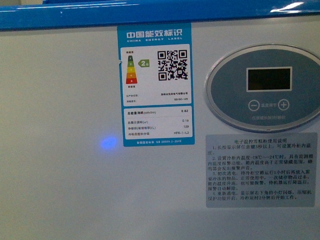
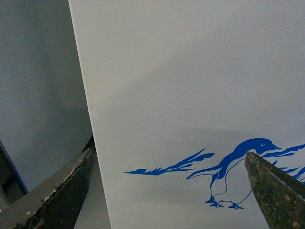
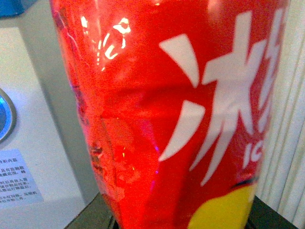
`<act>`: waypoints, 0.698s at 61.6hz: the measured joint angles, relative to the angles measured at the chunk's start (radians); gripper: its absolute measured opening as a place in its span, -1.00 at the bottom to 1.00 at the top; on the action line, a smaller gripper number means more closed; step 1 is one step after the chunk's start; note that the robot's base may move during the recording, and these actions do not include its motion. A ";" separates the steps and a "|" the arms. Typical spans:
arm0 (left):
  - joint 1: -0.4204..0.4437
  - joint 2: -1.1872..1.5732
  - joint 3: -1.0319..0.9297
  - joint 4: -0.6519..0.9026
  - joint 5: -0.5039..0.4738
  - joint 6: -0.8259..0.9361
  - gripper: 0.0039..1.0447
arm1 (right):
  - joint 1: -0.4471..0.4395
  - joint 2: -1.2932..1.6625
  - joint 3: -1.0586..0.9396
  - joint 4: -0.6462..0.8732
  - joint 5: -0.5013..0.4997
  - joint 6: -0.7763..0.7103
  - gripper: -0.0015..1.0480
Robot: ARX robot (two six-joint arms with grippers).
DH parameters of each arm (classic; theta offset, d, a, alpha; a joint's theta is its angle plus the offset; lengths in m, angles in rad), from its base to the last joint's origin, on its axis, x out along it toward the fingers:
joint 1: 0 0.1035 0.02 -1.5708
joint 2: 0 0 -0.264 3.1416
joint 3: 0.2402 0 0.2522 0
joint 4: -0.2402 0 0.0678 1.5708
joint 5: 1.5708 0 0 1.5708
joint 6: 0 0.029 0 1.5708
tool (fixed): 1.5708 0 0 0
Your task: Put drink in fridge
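Note:
The fridge [image 1: 60,150] fills the front view: white front wall, blue top rim [image 1: 150,12], oval grey control panel [image 1: 264,87] and an energy label [image 1: 156,85]. No arm shows there. In the left wrist view my left gripper [image 2: 169,164] is open, its dark fingers [image 2: 274,191] wide apart before the fridge's white wall with the blue penguin graphic [image 2: 233,167]. In the right wrist view the drink bottle [image 3: 176,114], red with white lettering and a yellow patch, fills the picture, with my right gripper [image 3: 181,222] shut on it. The fridge's lid is out of view.
A grey instruction sticker [image 1: 261,170] sits under the control panel. A blue light spot [image 1: 106,145] glows on the fridge front. In the left wrist view a grey surface [image 2: 38,86] lies beside the fridge's corner edge. A white ribbed surface [image 3: 290,143] stands beside the bottle.

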 joint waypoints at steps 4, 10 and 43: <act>0.000 0.000 0.000 0.000 0.000 0.000 0.85 | 0.000 -0.003 0.000 0.002 0.001 0.000 -0.28; 0.000 0.000 0.000 0.000 0.000 0.000 0.85 | 0.000 -0.003 0.000 0.002 0.002 0.001 -0.28; 0.000 0.000 0.000 0.000 0.000 0.000 0.85 | 0.000 -0.003 -0.006 0.002 0.001 0.004 -0.29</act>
